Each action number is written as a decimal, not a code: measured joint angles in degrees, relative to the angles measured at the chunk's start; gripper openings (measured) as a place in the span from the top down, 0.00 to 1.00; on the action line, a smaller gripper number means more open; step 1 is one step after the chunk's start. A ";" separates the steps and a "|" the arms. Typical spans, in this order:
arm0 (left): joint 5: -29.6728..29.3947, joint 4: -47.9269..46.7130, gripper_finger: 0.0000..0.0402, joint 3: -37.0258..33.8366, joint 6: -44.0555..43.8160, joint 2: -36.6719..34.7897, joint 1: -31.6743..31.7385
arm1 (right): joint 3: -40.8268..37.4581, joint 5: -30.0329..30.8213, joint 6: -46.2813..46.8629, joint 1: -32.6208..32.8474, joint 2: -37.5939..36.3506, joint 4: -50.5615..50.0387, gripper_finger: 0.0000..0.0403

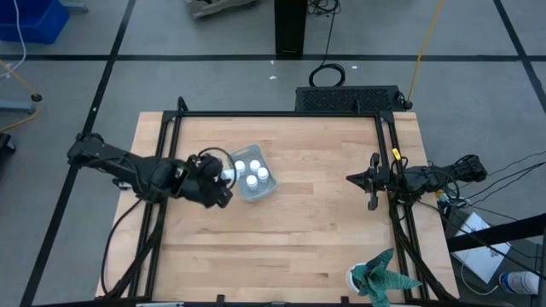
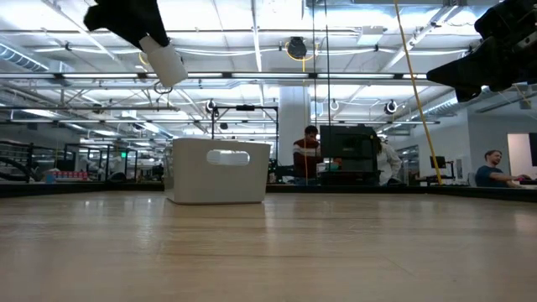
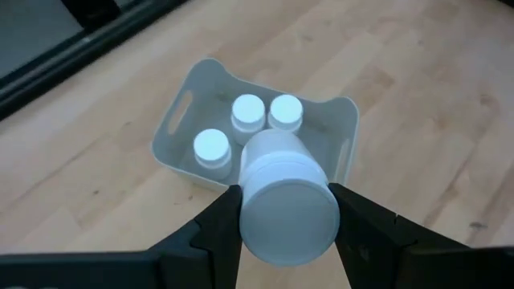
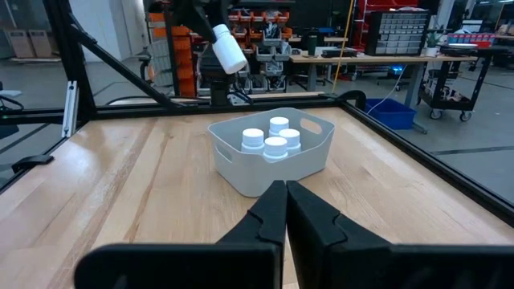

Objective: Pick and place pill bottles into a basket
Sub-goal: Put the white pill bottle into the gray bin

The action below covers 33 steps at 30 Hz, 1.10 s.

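The basket (image 1: 255, 191), a small pale tray, stands on the table left of centre, with several white pill bottles (image 4: 275, 145) upright inside. My left gripper (image 1: 220, 177) hovers over the basket's left edge, shut on one more pill bottle (image 3: 281, 181). In the low view this bottle (image 2: 165, 60) hangs high above the basket (image 2: 220, 172). My right gripper (image 1: 370, 182) waits at the table's right edge, shut and holding nothing. My left gripper pinches the bottle's round wall (image 3: 241, 189) between its two fingers (image 3: 221, 221), one on each side. The fingers slant down from the table's left side. The bottle lies along them, tilted with its free end (image 4: 235, 63) lowest, lifted clear above the basket.
A teal-and-white cloth-like thing (image 1: 381, 276) lies at the table's near right corner. Black frame rails (image 1: 277, 114) run along the table's far, left and right sides. Bare wood (image 1: 281, 247) lies between the basket and the near edge. People sit at desks beyond the table (image 2: 309, 155).
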 joint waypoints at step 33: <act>24.38 6.13 0.57 0.09 37.60 1.59 27.18 | 0.00 0.00 0.00 0.02 0.00 0.00 0.99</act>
